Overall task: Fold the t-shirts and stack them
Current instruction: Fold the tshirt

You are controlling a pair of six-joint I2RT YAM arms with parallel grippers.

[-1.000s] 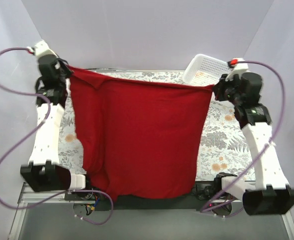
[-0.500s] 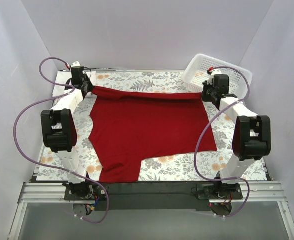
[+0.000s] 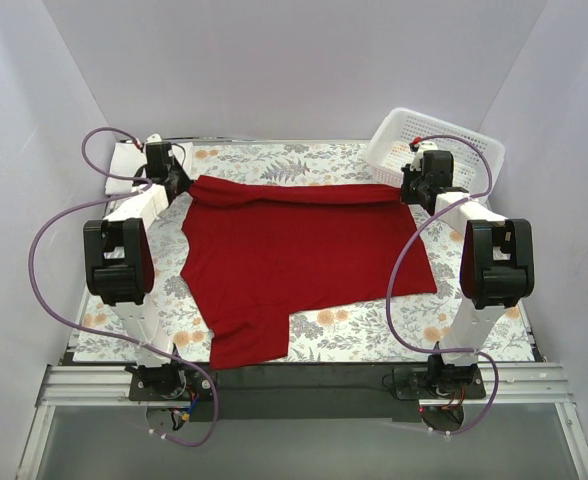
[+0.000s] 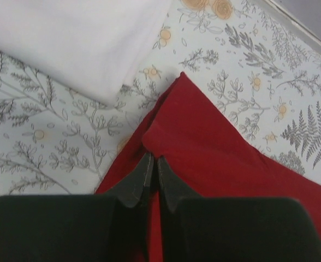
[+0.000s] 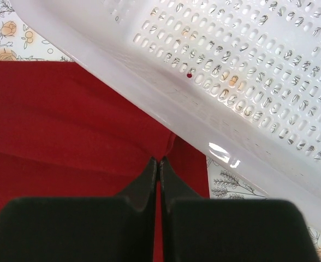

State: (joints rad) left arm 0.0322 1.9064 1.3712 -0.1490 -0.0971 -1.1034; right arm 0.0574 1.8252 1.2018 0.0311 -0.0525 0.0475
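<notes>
Basket (image 5: 248,82) crowds the right hand (image 5: 159,161); white t-shirt (image 4: 78,38) lies near the left hand (image 4: 153,159).

Closed end effector (image 5: 159,164), apparently on red t-shirt (image 5: 67,125)

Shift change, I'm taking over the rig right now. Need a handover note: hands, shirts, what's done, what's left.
Left hand: shut on the far-left corner of the red t-shirt.
Right hand: shut on its far-right corner, right beside the white basket.
Red t-shirt: on the table, partly folded.
White t-shirt: folded rectangle at the table's far-left corner, apart from the red one.
Done: white one folded, red one partly folded.
Left: finish folding the red one, stack it with the white.
</notes>
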